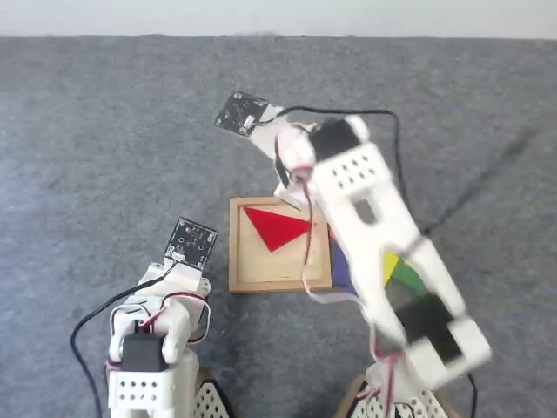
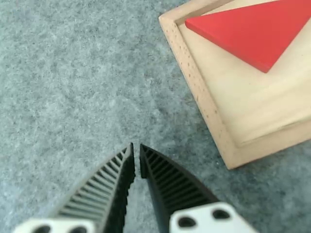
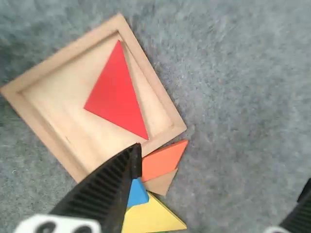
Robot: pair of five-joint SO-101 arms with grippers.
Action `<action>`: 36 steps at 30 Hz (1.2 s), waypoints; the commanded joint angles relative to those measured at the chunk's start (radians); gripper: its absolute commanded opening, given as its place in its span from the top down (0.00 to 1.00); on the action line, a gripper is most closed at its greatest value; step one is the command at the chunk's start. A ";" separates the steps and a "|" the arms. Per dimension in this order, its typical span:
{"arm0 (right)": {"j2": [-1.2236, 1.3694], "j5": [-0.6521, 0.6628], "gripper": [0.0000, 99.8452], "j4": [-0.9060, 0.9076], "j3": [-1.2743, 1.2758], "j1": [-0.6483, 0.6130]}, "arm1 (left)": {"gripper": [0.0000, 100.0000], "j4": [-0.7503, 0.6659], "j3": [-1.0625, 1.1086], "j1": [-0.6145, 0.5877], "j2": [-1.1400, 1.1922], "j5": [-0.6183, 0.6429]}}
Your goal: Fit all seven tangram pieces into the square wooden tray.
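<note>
Tangram pieces [image 3: 163, 160]: loose cluster just beside the tray [image 3: 151, 80]; red triangle [image 3: 116, 94] lies inside. Judged light, stiff, thin, smooth; pinch across opposite edges. Left gripper [image 2: 136, 158] clenched, empty, near tray. Right gripper [image 3: 218, 174] spread wide over cluster.

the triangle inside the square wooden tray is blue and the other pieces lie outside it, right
No, the triangle inside the square wooden tray is red, not blue; the right wrist view shows it. The other pieces do lie outside it.
</note>
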 commanded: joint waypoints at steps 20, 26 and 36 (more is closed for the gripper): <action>0.306 -0.109 0.53 -0.539 0.338 0.024 | 0.98 0.005 -0.008 -0.005 -0.023 -0.008; 0.343 -0.143 0.53 -0.452 0.167 0.096 | 0.98 0.005 -0.008 -0.005 -0.023 -0.008; -0.073 -0.189 0.53 -0.222 0.284 0.176 | 0.98 0.005 -0.008 -0.005 -0.023 -0.008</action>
